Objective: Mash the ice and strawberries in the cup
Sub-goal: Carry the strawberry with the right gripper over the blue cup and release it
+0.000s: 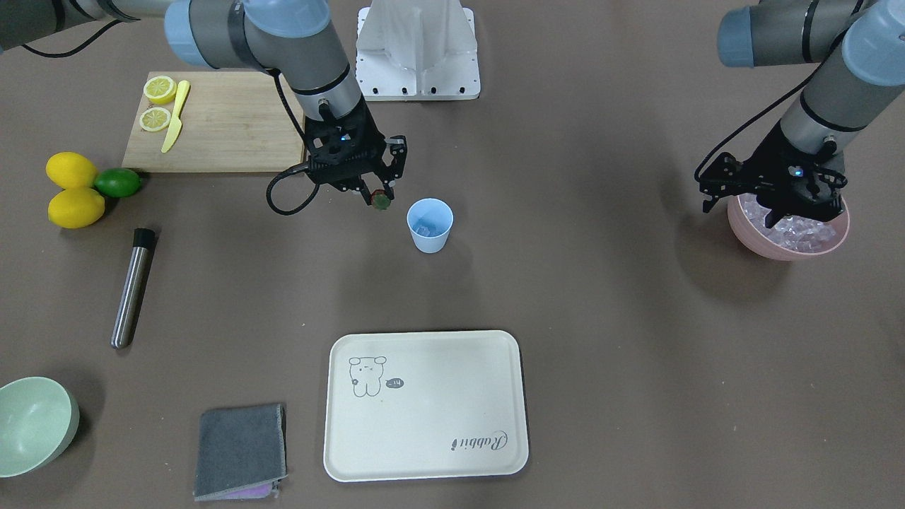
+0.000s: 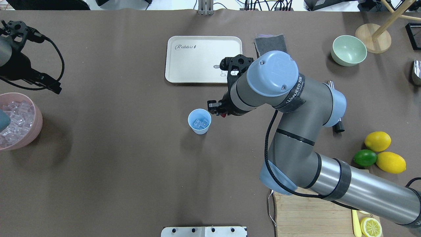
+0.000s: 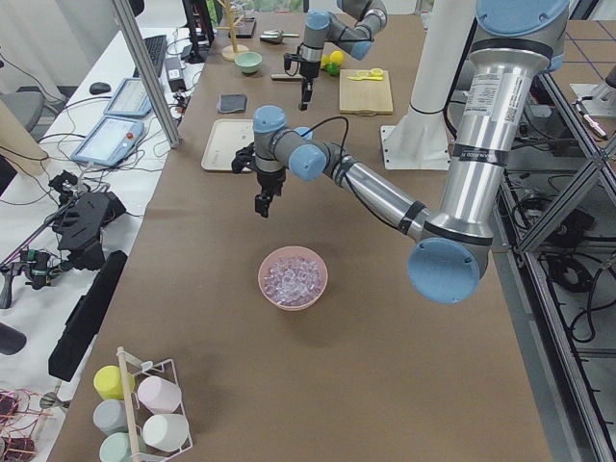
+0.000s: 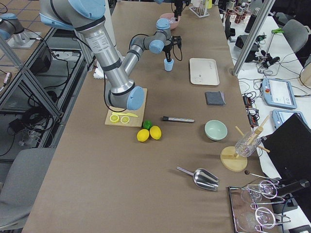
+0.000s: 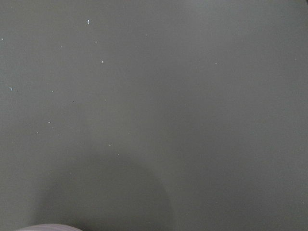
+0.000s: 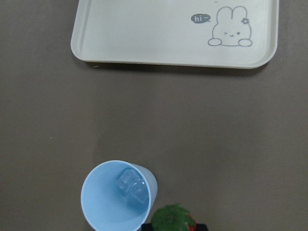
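The light blue cup stands upright mid-table, with a few ice cubes on its bottom. My right gripper hovers just beside the cup on the cutting-board side, shut on the strawberry. The berry's green cap shows next to the cup's rim in the right wrist view. My left gripper hangs far off, beside the pink bowl heaped with ice. Its fingers look spread and hold nothing.
A cream tray lies in front of the cup. A steel muddler, two lemons, a lime and a cutting board with lemon halves and a yellow knife lie beside the right arm. Pale green bowl, grey cloth.
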